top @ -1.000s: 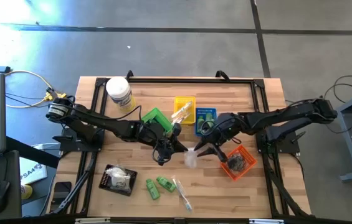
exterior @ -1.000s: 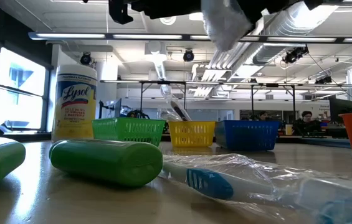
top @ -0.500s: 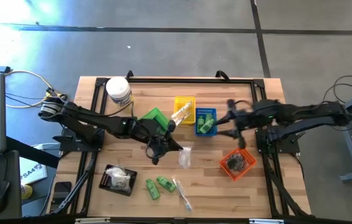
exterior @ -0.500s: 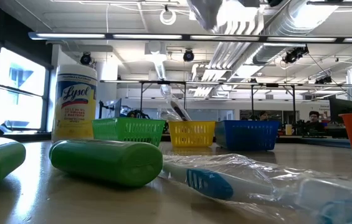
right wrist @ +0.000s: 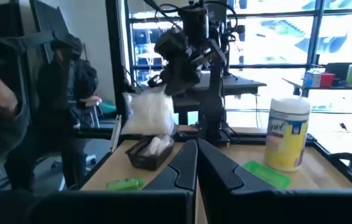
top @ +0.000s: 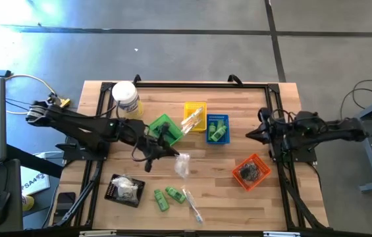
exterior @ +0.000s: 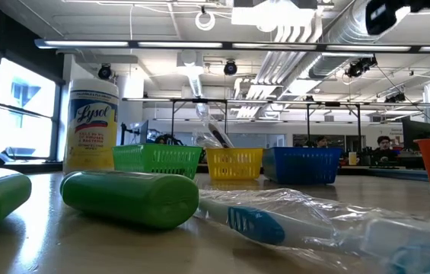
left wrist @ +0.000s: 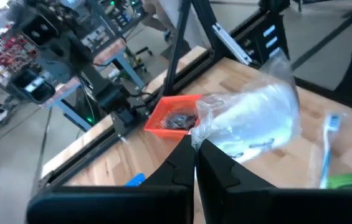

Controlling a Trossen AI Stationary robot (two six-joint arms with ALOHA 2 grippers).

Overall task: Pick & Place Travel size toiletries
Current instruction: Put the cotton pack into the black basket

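Observation:
My left gripper (top: pixel 174 155) is shut on a clear plastic packet with white contents (top: pixel 183 164), held above the table's middle; the packet also shows in the left wrist view (left wrist: pixel 253 121). My right gripper (top: pixel 250 135) is shut and empty, drawn back near the table's right edge; its own view shows its fingers together (right wrist: pixel 195 144). Two green bottles (top: pixel 166 196) and a wrapped toothbrush (top: pixel 192 205) lie near the front edge. A black tray (top: pixel 112 191) holds white packets. My left gripper pinches the packet's clear plastic edge (left wrist: pixel 200 126) between its two fingers. The fingers come from the table's left side. The packet reaches out beyond the fingertips, lifted clear of the table.
Green (top: pixel 162 126), yellow (top: pixel 194 114) and blue (top: pixel 217 128) baskets stand in a row behind the middle; the blue one holds green bottles. An orange basket (top: pixel 251 171) with dark pieces stands at the right. A white jar (top: pixel 126 99) stands at the far left.
My right gripper has let go of the packet and drawn back toward the table's right edge. My left gripper has kept hold of the packet and carried it toward the table's left, clear of the table.

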